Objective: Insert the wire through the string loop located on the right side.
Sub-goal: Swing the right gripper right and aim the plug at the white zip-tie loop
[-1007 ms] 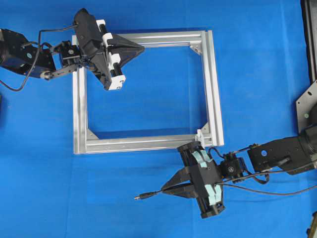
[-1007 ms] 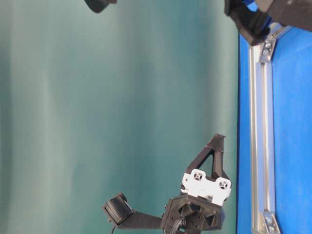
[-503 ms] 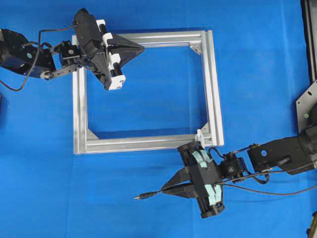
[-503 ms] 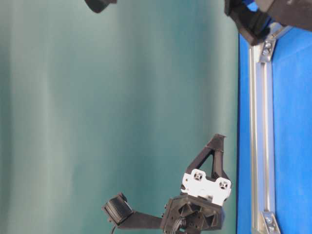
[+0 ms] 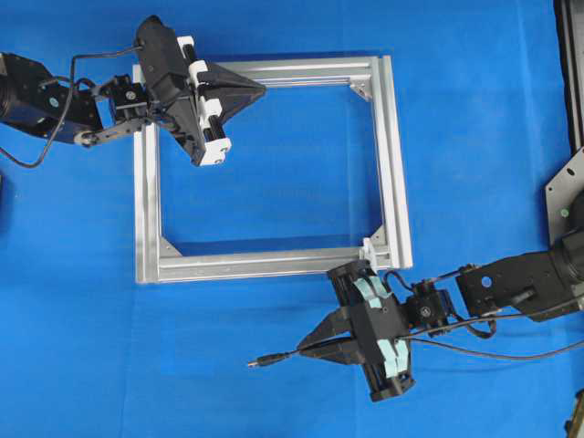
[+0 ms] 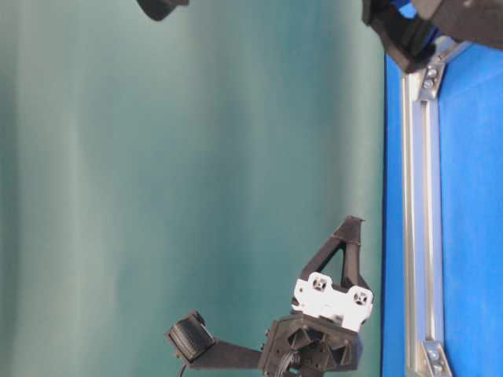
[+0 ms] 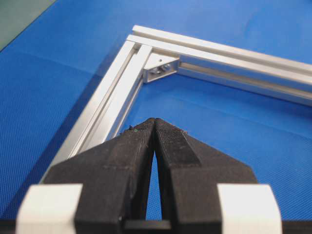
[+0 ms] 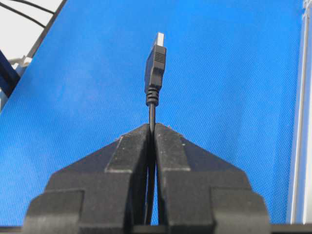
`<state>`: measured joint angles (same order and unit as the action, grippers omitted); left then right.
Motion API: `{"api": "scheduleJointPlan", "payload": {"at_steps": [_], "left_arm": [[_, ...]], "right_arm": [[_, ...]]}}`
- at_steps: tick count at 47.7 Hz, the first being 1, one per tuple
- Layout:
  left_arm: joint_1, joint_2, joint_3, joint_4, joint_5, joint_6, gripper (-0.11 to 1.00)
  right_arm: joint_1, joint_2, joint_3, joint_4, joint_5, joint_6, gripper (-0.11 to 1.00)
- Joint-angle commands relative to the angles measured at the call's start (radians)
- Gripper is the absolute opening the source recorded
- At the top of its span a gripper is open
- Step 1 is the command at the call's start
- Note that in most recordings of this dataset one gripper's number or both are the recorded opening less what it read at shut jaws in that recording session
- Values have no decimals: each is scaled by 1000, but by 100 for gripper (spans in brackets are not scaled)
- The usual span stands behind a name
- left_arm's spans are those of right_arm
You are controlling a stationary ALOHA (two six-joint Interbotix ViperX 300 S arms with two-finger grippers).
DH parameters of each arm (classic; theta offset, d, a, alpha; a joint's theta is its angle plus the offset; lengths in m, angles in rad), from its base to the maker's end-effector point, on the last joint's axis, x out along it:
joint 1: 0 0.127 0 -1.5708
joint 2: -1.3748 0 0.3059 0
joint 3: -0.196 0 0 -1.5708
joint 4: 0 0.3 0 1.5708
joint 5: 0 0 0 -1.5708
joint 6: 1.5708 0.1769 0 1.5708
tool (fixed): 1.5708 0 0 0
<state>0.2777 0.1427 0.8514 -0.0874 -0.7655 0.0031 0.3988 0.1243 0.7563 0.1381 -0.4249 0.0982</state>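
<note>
We see a blue textured table covering [image 5: 274, 383] carrying a square silver aluminium frame [image 5: 392, 164], with a teal-green curtain [image 6: 196, 157] behind in the table-level view. From overhead, the right gripper [image 5: 306, 349] pinches the thin black wire [image 5: 278, 357] below the frame, near the tiny white string loop [image 5: 369, 246]. Its wrist view shows the plug's metal tip. The left gripper [image 5: 260, 88] is closed and empty over the frame's top rail.

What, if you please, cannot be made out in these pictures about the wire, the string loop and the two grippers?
- String loop: overhead, only its white mount shows; the loop is too small.
- Wire: right wrist view, its run backward is hidden between the right gripper fingers.
- Left gripper: table-level view, cut off by the bottom edge.
- Frame: left wrist view, near part hidden.
</note>
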Motion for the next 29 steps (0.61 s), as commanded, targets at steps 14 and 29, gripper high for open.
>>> {"api": "scheduleJointPlan", "payload": {"at_steps": [14,29], "left_arm": [[0,-32,-6,3,-5,-6,0],[0,-32,-8,3,-5,-5,0]], "right_arm": [[20,-161,164,5,-3,11,-3],[43,-365,388,5,12,14,-3]]}}
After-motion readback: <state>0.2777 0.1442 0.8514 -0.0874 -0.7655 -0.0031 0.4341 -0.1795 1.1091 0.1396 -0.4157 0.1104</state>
